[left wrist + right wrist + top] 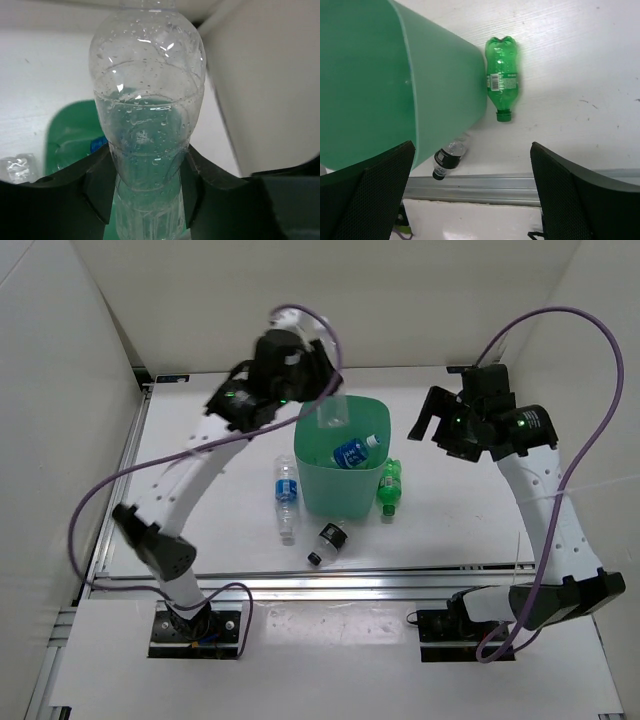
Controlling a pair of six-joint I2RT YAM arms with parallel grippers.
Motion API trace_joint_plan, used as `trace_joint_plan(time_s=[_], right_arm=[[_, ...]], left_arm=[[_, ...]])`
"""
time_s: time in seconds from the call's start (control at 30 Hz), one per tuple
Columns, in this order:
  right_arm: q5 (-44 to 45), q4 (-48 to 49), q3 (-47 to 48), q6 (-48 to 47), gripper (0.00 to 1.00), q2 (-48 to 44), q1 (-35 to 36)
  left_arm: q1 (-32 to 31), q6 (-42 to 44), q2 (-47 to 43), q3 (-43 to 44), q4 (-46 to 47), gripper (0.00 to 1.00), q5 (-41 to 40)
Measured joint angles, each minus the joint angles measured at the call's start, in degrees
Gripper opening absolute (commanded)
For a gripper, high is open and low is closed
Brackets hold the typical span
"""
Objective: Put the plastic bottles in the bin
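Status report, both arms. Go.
Left gripper shut on clear bottle, above bin. Right gripper open, empty. Three bottles on table, blue-label bottle binned. Nothing blocking.

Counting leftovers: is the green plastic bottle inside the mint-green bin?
Out. The green plastic bottle lies on the white table, beside the mint-green bin.
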Motion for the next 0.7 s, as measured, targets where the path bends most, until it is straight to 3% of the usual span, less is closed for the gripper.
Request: trace_joint_plan(time_s=[0.07, 0.13, 0.17, 0.2, 0.4, 0.57, 0.7], right_arm=[[-1.53, 1.18, -2.78, 0.24, 1.0, -1.64, -2.47], [-2.78, 2.36, -5.4, 0.55, 1.0, -3.15, -4.57], [-3.52, 2.75, -6.88, 0.63, 1.0, -3.98, -5.68], [-4.09, 3.04, -8.04, 0.81, 1.0, -4.44, -6.43], [-8.98, 8.39, -21.03, 1.05, 1.0, -4.94, -10.29], [-13.84, 14.1, -29.9, 1.2, 1.0, 2.82, -11.04], [-15.91, 18.05, -31.43, 0.83, 1.0, 11.8, -10.97]], left_arm=[[-3.15, 0.79, 6.38, 1.2, -0.7, 0.73, 0.11], [-5.16, 1.2, 10.93, 1.22, -2.29, 0.82, 0.26], [-5.99, 1.46, 12.74, 1.14, -3.3, 0.98, 0.44], [-6.47, 1.95, 13.66, 1.01, -4.26, 1.0, 0.35], [-7.19, 2.01, 7.63, -0.48, -7.98, 1.0, -5.35], [-5.88, 2.03, -9.49, -7.65, -5.97, 1.0, -13.05], [-1.03, 0.42, -21.29, -16.22, -6.25, 1.0, -15.61]])
